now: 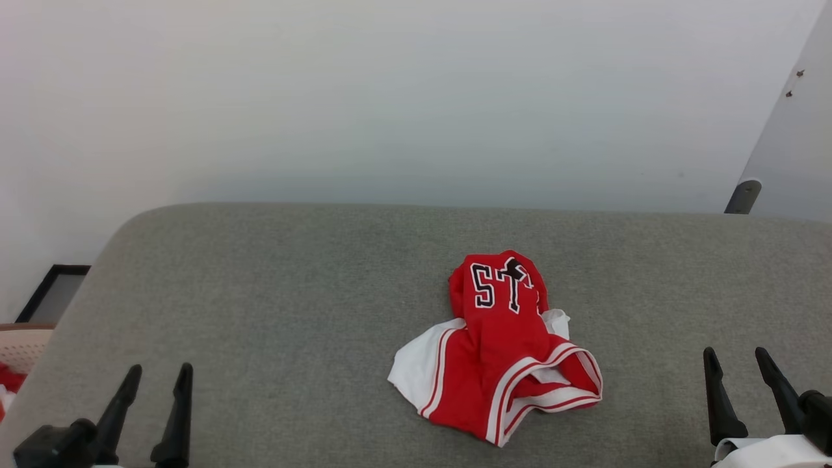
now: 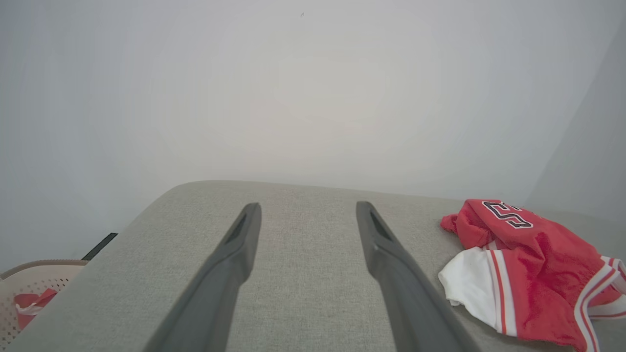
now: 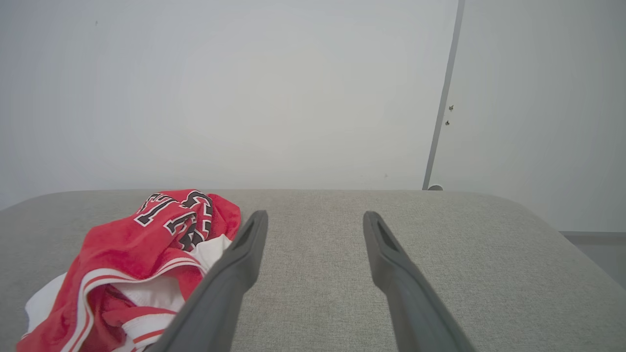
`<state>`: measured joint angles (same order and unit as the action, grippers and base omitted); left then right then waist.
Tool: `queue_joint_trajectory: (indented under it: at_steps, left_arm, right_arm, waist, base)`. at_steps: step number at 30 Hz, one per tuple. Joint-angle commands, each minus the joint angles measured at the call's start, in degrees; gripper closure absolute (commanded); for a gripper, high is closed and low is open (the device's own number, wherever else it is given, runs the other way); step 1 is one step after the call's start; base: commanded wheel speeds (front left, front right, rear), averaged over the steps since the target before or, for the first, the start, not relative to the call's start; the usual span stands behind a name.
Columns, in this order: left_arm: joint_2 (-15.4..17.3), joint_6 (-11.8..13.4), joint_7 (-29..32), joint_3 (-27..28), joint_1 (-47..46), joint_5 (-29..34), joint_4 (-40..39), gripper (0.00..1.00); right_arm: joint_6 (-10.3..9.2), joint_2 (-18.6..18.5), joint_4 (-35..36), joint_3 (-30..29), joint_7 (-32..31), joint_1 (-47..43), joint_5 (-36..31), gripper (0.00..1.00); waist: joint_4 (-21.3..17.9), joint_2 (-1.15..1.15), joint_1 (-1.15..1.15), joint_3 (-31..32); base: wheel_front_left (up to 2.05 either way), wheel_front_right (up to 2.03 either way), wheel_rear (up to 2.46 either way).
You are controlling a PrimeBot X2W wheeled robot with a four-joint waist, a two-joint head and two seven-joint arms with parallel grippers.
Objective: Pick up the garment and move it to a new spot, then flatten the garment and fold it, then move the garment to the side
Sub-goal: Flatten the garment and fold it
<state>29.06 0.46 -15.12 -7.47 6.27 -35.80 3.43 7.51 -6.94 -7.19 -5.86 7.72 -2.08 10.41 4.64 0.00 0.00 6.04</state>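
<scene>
Left gripper (image 1: 160, 368), right gripper (image 1: 735, 351), jaws apart, garment (image 1: 497, 351) crumpled between, basket (image 1: 26, 344) perhaps leftward

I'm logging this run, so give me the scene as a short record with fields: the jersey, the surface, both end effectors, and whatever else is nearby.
garment: red jersey, crumpled heap, black lettering up, white panel showing
surface: grey cushion; jersey lies right of centre
left end effector: open, empty, clear of the jersey
right end effector: open, empty, clear of the jersey
nearby: pale perforated basket beyond the left edge, red-and-white cloth inside
task stage: jersey not yet picked up
</scene>
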Motion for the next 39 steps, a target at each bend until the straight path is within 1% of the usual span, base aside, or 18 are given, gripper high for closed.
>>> queue_joint_trajectory:
  at_steps: [1, 4, 7, 12, 16, 24, 27, 28, 31, 39]
  left_arm:
    - [-0.17, -0.28, -0.01, 0.13, 0.5, -0.16, -0.02, 0.0]
    - [0.28, -1.21, 1.22, -0.34, -0.5, -1.15, -0.51, 0.0]
    - [1.28, -2.02, 5.32, -1.17, -2.67, -2.31, -1.27, 0.0]
    - [3.54, -3.19, 15.34, -2.87, -7.71, -5.44, -2.7, 0.0]
    - [4.78, -3.42, 24.37, -4.85, -12.15, -8.12, -2.53, 0.0]
    - [4.62, -3.96, 41.53, -10.12, -21.0, -13.49, 0.76, 0.0]
    - [5.0, -4.08, 47.27, -12.31, -23.8, -14.21, 3.51, 0.0]
    - [5.02, -4.47, 48.8, -13.06, -24.64, -14.37, 4.31, 0.0]
    - [4.68, -4.48, 52.62, -14.37, -27.1, -15.2, 6.84, 0.0]
    - [3.28, -4.97, 57.96, -17.51, -30.74, -15.52, 12.29, 0.0]
  right_arm:
    - [-0.04, 0.07, 0.11, 0.04, 0.06, -0.34, -0.16, 0.0]
    - [-0.04, 0.03, 0.29, 0.19, -0.06, -0.13, -0.29, 0.0]
    - [-0.04, -0.14, 0.45, 0.23, -0.04, 0.46, -0.43, 0.0]
    - [-0.04, -0.12, 0.52, 1.26, 0.61, 2.2, -1.07, 0.0]
    - [-0.04, 0.22, 0.1, 2.43, 1.03, 4.03, -1.18, 0.0]
    - [-0.04, 1.0, -1.71, 4.53, 2.45, 7.37, -1.15, 0.0]
    - [-0.04, 1.28, -2.68, 5.1, 3.22, 8.51, -0.96, 0.0]
    - [-0.04, 1.34, -2.93, 5.2, 3.52, 8.92, -0.9, 0.0]
    - [-0.04, 1.6, -4.03, 5.62, 4.18, 9.85, -0.78, 0.0]
    - [-0.04, 2.29, -6.17, 6.23, 5.64, 11.74, -0.59, 0.0]
  waist:
    - [-0.17, 0.0, 0.0, -0.08]
    - [-0.64, 0.0, 0.0, -0.41]
    - [-1.23, 0.0, 0.0, -1.04]
    - [-3.31, 0.0, 0.0, -2.54]
    - [-5.72, 0.0, 0.0, -4.1]
    - [-10.65, 0.0, 0.0, -7.99]
    - [-12.13, 0.0, 0.0, -9.64]
    - [-12.56, 0.0, 0.0, -10.14]
    - [-13.81, 0.0, 0.0, -11.37]
    - [-15.79, 0.0, 0.0, -13.47]
  base:
    - [0.0, 0.0, 0.0]
    - [0.0, 0.0, 0.0]
    - [0.0, 0.0, 0.0]
    - [0.0, 0.0, 0.0]
    - [0.0, 0.0, 0.0]
    - [0.0, 0.0, 0.0]
    - [0.0, 0.0, 0.0]
    - [0.0, 0.0, 0.0]
    - [0.0, 0.0, 0.0]
    - [0.0, 0.0, 0.0]
